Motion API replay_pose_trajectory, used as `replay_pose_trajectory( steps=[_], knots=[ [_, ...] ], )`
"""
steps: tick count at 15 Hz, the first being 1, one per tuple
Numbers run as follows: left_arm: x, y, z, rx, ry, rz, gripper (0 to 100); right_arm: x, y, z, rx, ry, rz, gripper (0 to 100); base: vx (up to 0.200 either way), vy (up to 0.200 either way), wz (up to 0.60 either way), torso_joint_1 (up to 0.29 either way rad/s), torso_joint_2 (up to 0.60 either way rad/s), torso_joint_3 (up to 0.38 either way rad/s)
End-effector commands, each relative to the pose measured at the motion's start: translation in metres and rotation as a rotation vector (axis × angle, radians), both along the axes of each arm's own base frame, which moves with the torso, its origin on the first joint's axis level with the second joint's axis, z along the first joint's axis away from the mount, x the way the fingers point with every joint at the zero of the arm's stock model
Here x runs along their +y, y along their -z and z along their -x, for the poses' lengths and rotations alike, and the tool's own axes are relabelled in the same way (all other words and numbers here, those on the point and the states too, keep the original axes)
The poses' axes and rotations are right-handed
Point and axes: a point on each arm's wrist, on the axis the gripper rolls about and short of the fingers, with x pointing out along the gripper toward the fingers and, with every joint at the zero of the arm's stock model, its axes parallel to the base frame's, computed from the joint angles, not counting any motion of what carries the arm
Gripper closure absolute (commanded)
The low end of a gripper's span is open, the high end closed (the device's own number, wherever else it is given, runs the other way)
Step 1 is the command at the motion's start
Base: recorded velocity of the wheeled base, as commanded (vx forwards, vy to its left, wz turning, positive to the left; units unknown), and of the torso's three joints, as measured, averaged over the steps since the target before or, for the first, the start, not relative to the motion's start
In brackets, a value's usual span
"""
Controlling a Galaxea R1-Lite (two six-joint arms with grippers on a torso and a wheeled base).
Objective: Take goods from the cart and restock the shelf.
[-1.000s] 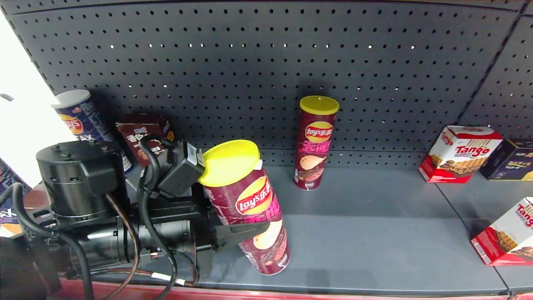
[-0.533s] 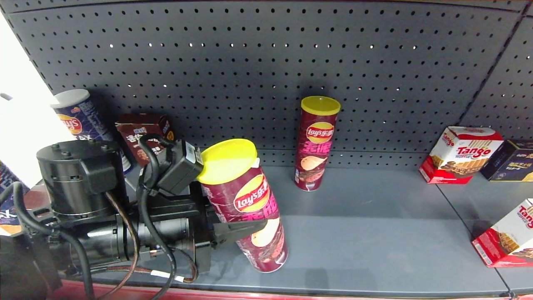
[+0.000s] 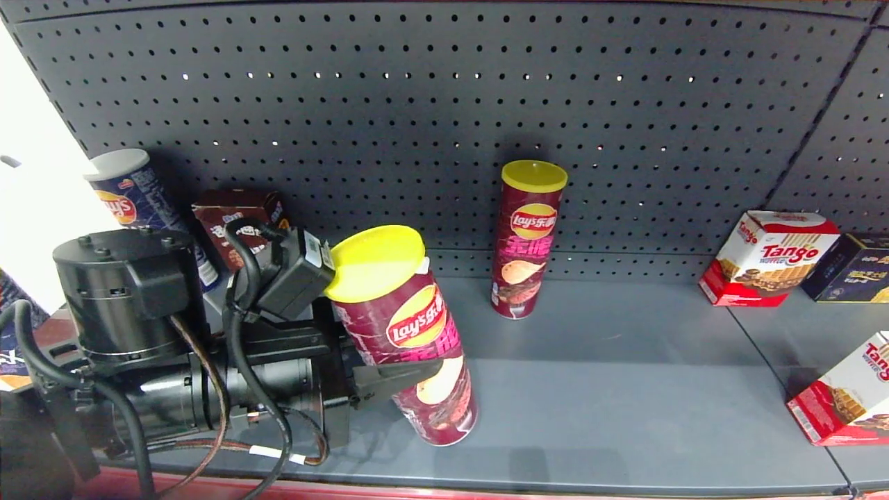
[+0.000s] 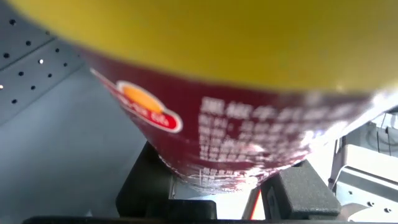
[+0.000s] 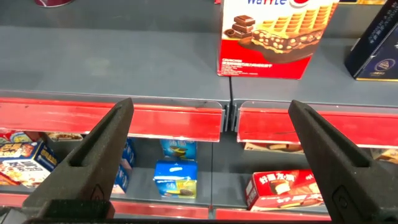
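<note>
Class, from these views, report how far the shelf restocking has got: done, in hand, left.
Done: one yellow-lidded crisp can stands upright at the back of the shelf. In hand: the left gripper is shut on a second crisp can, tilted low over the shelf. Left: stand it down and release. The right gripper is open, empty.

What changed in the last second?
The left gripper, still shut on the tilted chip canister, carried it slightly left and a little higher in the head view. The upright canister at the back of the shelf and the wafer boxes stayed put.
</note>
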Motion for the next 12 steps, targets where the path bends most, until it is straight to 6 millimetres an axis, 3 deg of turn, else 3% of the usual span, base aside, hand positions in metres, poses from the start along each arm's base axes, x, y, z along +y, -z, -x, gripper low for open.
replay_pose_trajectory(
  steps=[1, 4, 5, 6, 9, 12],
  knots=[
    [0.002, 0.003, 0.001, -0.009, -0.006, -0.015, 100, 0.0, 0.0, -0.001, 0.009, -0.007, 0.001, 0, 0.0, 0.0, 0.0, 0.0, 0.0, 0.0],
    [0.01, 0.002, -0.006, -0.019, -0.039, -0.011, 100, 0.0, -0.002, -0.005, 0.069, -0.013, -0.005, 0, 0.0, 0.0, 0.0, 0.0, 0.0, 0.0],
    [0.01, 0.001, -0.008, -0.021, -0.041, -0.007, 100, 0.0, -0.011, -0.004, 0.037, -0.036, -0.017, 0, 0.0, 0.0, 0.0, 0.0, 0.0, 0.0],
    [0.011, -0.002, -0.014, -0.028, -0.053, 0.0, 100, 0.002, -0.08, -0.008, -0.002, -0.144, -0.033, 0, 0.0, 0.0, 0.0, 0.0, 0.0, 0.0],
    [0.01, -0.002, -0.018, -0.037, -0.057, 0.005, 100, 0.006, -0.113, -0.036, 0.017, -0.278, 0.081, 0, 0.0, 0.0, 0.0, 0.0, 0.0, 0.0],
    [0.011, -0.001, -0.016, -0.035, -0.06, 0.003, 100, 0.011, -0.154, -0.064, 0.004, -0.406, 0.09, 0, 0.0, 0.0, 0.0, 0.0, 0.0, 0.0]
  ],
)
